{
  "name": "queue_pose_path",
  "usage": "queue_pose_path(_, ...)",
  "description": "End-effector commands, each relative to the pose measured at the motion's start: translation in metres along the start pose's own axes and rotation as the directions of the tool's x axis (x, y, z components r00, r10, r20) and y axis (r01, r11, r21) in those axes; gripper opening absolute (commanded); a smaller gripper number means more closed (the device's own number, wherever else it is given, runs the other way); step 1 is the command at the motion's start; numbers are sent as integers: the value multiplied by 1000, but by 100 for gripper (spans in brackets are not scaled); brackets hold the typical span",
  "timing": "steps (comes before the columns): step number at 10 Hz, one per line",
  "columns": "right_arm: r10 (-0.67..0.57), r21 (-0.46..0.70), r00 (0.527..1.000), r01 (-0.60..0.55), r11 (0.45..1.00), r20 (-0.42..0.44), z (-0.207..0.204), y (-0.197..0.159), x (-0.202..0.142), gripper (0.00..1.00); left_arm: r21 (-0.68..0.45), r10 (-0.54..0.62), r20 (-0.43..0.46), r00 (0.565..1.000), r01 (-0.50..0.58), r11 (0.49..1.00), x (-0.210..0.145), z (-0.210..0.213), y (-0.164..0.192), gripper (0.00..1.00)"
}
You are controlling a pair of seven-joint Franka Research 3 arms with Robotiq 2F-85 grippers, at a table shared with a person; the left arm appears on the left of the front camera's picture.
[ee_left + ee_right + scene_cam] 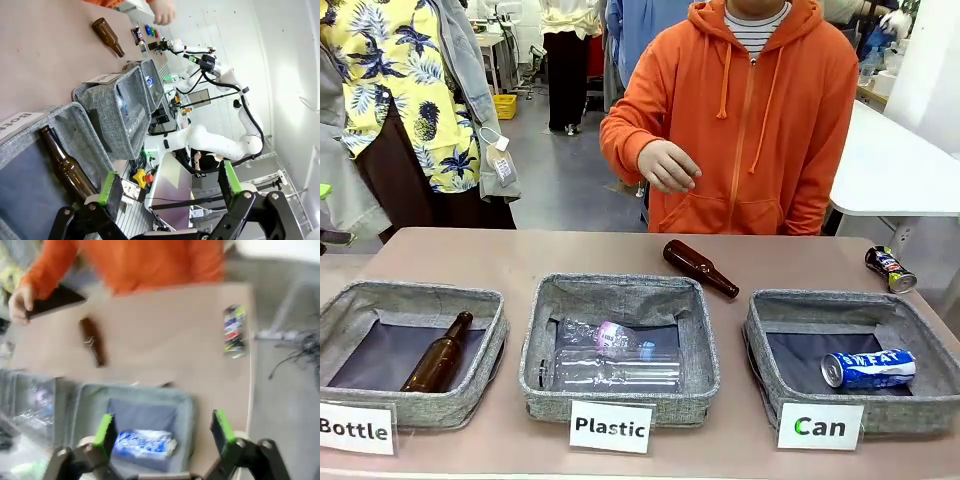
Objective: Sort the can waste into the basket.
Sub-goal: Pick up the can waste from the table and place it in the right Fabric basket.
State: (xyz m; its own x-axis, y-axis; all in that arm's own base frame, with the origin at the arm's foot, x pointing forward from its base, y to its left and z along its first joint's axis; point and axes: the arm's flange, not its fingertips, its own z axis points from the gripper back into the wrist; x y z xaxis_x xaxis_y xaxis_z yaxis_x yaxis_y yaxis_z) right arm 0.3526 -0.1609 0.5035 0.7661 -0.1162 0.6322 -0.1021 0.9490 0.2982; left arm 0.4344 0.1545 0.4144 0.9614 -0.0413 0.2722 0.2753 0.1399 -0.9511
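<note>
Across the table's right end: one can binned, one loose by the edge.

Front view: the blue can (868, 368) lies on its side inside the Can basket (850, 300), at the near right of the table (520, 255). The dark can (890, 268) lies on bare tabletop behind that basket, close to the right edge, with open surface between it and a brown bottle (700, 268) to its left. A person's hand (667, 165), loosely curled and empty, hangs above the far edge. Left wrist view: the left gripper (169, 179) is spread wide with nothing in it, beside the Bottle basket (82, 132). Right wrist view, blurred: the right gripper (162, 427) is spread wide and empty above the Can basket's near side, the blue can between its fingers farther down. The dark can (234, 331) sits by the table edge with clear surface around it.
</note>
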Motion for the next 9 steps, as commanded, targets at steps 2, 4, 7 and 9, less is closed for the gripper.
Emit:
queue_pose_path(2,-121,-61,988,127,990,98,-6,3,-19,100,7,-18,-9,1000,18,1000,-2,0,-1,100)
queue_pose_path(4,6,-102,995,4,995,96,6,-4,0,100,7,-18,-9,1000,18,1000,-2,0,-1,100)
queue_pose_path(7,57,-228,994,-35,973,92,2,4,-6,100,7,-18,-9,1000,18,1000,-2,0,-1,100)
queue_pose_path(9,86,-272,995,-72,960,40,-20,-4,21,100,7,-18,-9,1000,18,1000,-2,0,-1,100)
